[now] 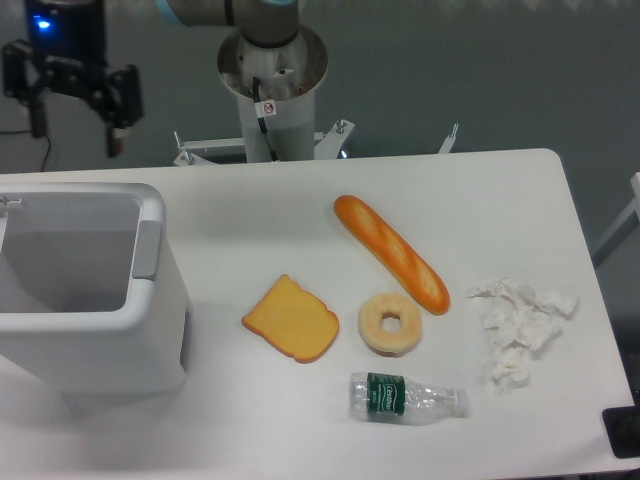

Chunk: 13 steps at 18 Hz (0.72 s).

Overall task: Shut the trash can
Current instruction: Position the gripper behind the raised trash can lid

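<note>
The gripper [78, 143], fingers spread and holding nothing, hangs above the far edge of the white trash can [90, 290], which stands lidless-open at the table's [300, 215] left end.

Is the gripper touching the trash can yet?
Apart. The fixed camera shows the open gripper above the far edge of the trash can, with grey background between them.
</note>
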Motion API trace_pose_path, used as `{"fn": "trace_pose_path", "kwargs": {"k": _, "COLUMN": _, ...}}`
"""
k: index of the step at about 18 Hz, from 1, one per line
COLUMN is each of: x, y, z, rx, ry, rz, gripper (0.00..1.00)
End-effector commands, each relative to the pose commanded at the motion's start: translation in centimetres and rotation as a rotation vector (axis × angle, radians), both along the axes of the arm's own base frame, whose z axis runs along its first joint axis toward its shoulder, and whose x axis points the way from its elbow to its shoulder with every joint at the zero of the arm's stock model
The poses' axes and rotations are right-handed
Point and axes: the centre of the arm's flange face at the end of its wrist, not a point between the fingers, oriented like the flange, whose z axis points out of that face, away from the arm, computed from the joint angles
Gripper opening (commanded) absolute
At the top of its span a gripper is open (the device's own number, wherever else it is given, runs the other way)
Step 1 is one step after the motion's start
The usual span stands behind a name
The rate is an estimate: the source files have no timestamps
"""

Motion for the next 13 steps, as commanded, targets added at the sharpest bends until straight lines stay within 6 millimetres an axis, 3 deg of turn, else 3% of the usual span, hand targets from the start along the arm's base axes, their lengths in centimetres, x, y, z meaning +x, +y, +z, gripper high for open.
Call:
{"fn": "trace_pose_path", "kwargs": {"k": 4, "x": 1.7, "y": 1.3, "z": 0.2, "rx": 0.005, "ry": 0.002, "rz": -0.034, "gripper": 1.00}}
{"fn": "trace_pose_path", "kwargs": {"k": 13, "x": 4.6, "y": 1.5, "z": 0.5, "rx": 0.016, "ry": 0.003, "rz": -0.087, "gripper": 1.00}}
